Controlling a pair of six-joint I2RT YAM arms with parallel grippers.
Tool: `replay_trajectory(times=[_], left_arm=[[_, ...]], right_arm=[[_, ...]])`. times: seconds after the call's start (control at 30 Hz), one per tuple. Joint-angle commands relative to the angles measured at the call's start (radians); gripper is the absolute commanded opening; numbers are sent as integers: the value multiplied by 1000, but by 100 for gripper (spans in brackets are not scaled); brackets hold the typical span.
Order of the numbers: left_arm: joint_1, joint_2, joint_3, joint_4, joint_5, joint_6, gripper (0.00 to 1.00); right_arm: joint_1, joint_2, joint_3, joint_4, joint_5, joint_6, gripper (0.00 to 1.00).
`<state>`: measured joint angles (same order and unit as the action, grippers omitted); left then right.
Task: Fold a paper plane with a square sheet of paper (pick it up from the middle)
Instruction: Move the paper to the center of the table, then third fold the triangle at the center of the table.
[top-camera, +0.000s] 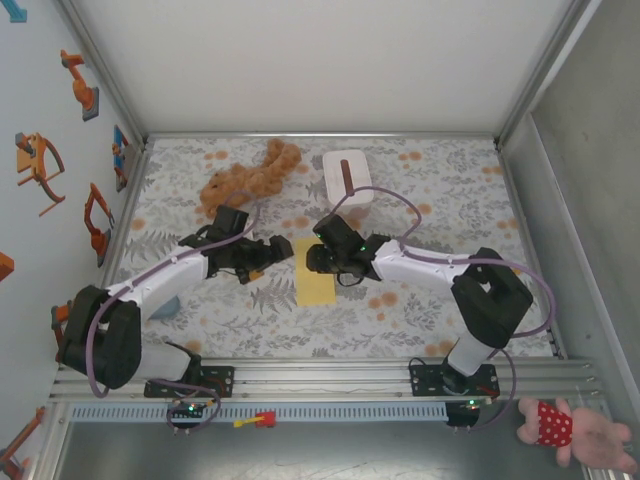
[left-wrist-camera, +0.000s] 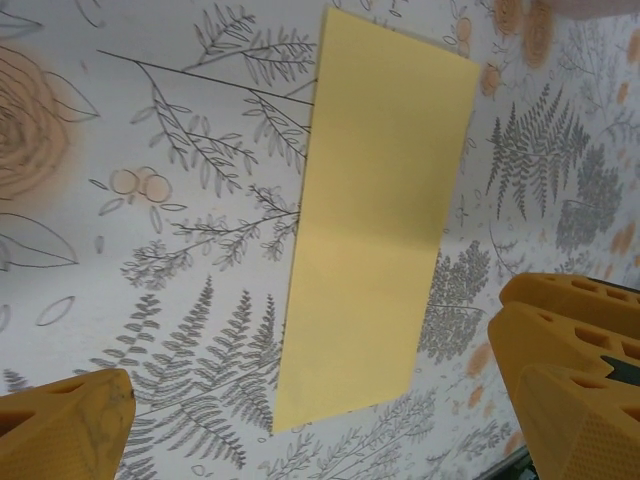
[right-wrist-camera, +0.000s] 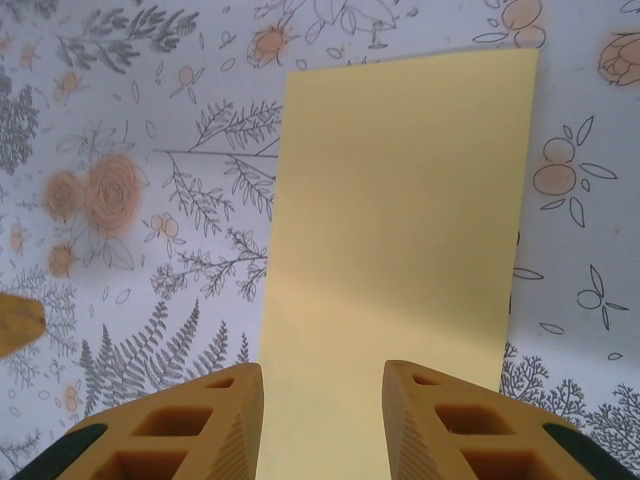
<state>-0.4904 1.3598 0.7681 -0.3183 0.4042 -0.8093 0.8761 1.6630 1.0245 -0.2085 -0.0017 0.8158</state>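
Seen from above, the pale-yellow sheet of paper (top-camera: 316, 272) lies flat mid-worktop (top-camera: 450, 200) as a narrow rectangle, long sides running 12 to 6 o'clock. The left hand (top-camera: 268, 252) hangs just off its 9 o'clock side, fingers spread wide and holding nothing. The right hand (top-camera: 324, 262) sits over the 3 o'clock edge, fingers (right-wrist-camera: 440, 420) partly apart, the paper showing between them, ungripped.

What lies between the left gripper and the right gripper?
The yellow paper lies flat there on the floral tablecloth; the top view shows it between left gripper and right gripper.
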Motion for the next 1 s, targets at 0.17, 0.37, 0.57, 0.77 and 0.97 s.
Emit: replay_trajectory(times=[0.17, 0.37, 0.57, 0.77, 0.97], left_arm=[[-59, 43, -55, 81, 26, -122, 90], [-97, 90, -59, 120, 33, -147, 78], [-114, 123, -64, 134, 26, -162, 59], [-122, 149, -75, 146, 33, -173, 46], [-132, 179, -76, 151, 44, -176, 37]], right_arm=[[-22, 34, -70, 67, -9, 78, 35], [-34, 63, -69, 67, -23, 78, 34], [-41, 88, -73, 67, -31, 82, 33], [-46, 110, -92, 67, -40, 99, 31], [-57, 133, -116, 65, -57, 133, 30]])
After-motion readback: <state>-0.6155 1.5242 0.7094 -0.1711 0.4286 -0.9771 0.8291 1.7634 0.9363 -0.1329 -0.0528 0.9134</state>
